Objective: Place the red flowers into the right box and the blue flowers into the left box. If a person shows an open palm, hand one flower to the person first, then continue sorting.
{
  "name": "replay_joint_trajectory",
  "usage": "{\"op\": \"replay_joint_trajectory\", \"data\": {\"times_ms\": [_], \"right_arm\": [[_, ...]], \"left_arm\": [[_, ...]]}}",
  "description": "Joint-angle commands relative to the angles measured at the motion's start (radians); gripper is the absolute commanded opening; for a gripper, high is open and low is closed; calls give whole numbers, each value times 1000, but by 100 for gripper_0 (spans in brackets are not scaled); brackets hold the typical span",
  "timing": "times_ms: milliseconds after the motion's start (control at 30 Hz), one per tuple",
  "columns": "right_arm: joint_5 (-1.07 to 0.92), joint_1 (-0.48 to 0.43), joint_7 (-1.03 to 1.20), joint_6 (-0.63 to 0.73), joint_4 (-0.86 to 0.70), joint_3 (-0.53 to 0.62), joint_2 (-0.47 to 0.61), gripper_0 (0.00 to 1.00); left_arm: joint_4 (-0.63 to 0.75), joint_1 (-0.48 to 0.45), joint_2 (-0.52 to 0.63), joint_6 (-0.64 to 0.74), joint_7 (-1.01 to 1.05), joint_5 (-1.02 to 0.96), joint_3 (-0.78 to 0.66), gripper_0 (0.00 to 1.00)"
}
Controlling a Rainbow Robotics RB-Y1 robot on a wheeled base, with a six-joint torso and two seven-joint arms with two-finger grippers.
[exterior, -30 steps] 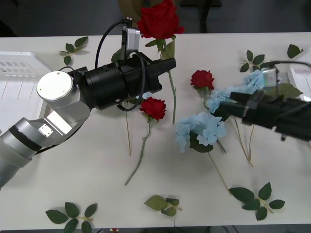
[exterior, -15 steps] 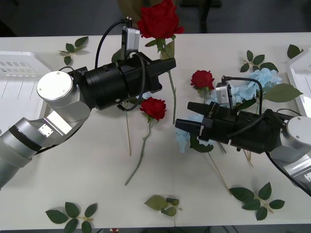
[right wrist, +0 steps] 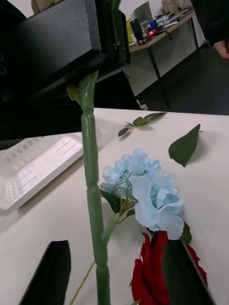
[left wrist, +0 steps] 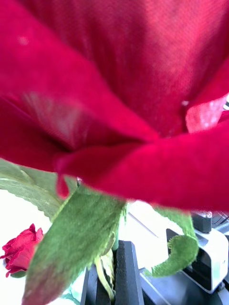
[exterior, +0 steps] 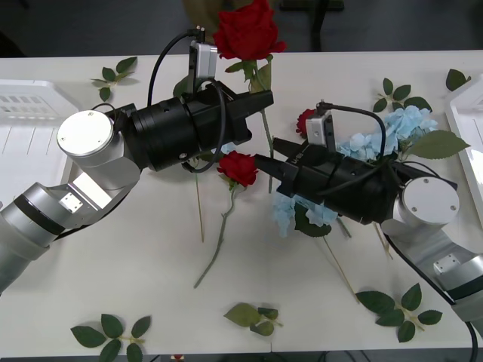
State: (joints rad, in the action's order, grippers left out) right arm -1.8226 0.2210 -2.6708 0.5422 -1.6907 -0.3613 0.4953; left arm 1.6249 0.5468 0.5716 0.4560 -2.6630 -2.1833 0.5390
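Left gripper (exterior: 260, 94) is up over the desk (exterior: 136, 286) middle, jaws clamped on the stem of a red rose (exterior: 245, 30); head sits high, stem hangs near vertical below the jaws. Right gripper (exterior: 266, 164) has jaws apart, nothing in them, pointed across toward that hanging stem (right wrist: 93, 200). From the right wrist camera the stem stands upright between the two open fingers (right wrist: 47, 271), so its long axis runs square to the closing direction. Looks like a left-to-right handover, since red goes in the right box (exterior: 464, 113), and the right arm is the nearer one to it. Two more roses (exterior: 240, 167) (exterior: 309, 121) and the blue flowers (exterior: 400, 128) lie flat on the desk; left box (exterior: 30, 105) at far left. No readable labels or brands anywhere.
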Motion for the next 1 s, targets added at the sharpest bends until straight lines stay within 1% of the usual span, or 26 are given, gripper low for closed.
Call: {"op": "replay_joint_trajectory", "data": {"times_ms": [33, 100, 433, 467, 500, 533, 600, 700, 767, 867, 1000], "right_arm": [[-58, 60, 17, -61, -26, -82, -21, 0], [-60, 61, 17, -82, -24, -94, -29, 0], [-66, 60, 19, -82, -26, -94, -32, 0], [-69, 60, 19, -82, -24, -94, -32, 0], [-69, 61, 19, -82, -24, -93, -31, 0], [-70, 60, 19, -80, -24, -91, -29, 0], [-75, 60, 23, -80, -24, -88, -23, 0], [-81, 60, 31, -76, -21, -79, -12, 0], [-84, 61, 71, -14, -7, -41, 3, 0], [-70, 61, 131, 113, 22, 56, 6, 0], [-1, 84, 266, 311, 89, 225, 8, 0]], "left_arm": [[39, 47, 10, -2, -42, -13, 4, 0], [38, 47, 10, -2, -42, -13, 4, 0], [39, 47, 11, -2, -42, -13, 4, 0], [38, 45, 10, -2, -42, -13, 4, 0], [38, 47, 10, -2, -42, -13, 4, 3], [38, 45, 10, -2, -42, -15, 7, 19], [38, 45, 10, -2, -42, -24, 7, 100], [38, 42, 10, -2, -42, -30, 7, 100], [38, 39, 10, -2, -42, -33, 7, 100], [39, 39, 10, -2, -42, -33, 9, 100], [38, 39, 10, -2, -42, -35, 9, 100]]}}
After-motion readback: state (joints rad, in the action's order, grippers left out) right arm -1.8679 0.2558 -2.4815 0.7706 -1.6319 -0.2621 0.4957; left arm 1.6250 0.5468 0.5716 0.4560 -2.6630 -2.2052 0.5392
